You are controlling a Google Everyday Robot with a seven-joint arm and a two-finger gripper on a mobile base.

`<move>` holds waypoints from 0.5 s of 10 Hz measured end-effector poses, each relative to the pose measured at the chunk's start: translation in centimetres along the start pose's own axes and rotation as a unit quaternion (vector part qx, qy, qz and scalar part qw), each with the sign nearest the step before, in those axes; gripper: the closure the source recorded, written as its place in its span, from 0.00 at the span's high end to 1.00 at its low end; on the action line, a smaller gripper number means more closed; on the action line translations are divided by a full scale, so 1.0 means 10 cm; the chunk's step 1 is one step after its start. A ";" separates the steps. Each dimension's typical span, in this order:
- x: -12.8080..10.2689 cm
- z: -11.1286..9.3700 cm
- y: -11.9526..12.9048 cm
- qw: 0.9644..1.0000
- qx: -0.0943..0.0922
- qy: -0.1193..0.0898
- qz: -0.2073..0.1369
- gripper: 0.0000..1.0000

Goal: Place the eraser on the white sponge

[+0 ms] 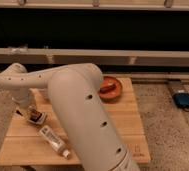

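Note:
The eraser (35, 116), a small dark block with reddish marks, is held in my gripper above the left of the wooden table (123, 125). Off-white edges of the white sponge (42, 120) show right beside and under it; I cannot tell whether the eraser is fully over it. My gripper (29, 112) is at the end of the white arm, closed on the eraser and low over the table. The arm's wrist hides part of the gripper.
A white labelled tube (54, 141) lies in front of the eraser. An orange bowl (111, 87) stands at the table's back right. My large white arm (83, 115) covers the table's middle. A blue object (184, 99) lies on the floor to the right.

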 end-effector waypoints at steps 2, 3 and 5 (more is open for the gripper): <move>-0.21 0.00 -0.10 1.000 0.006 -0.004 -0.012 0.00; -0.28 0.01 -0.14 1.000 0.008 -0.005 -0.016 0.00; -0.34 0.00 -0.19 1.000 0.011 -0.006 -0.018 0.00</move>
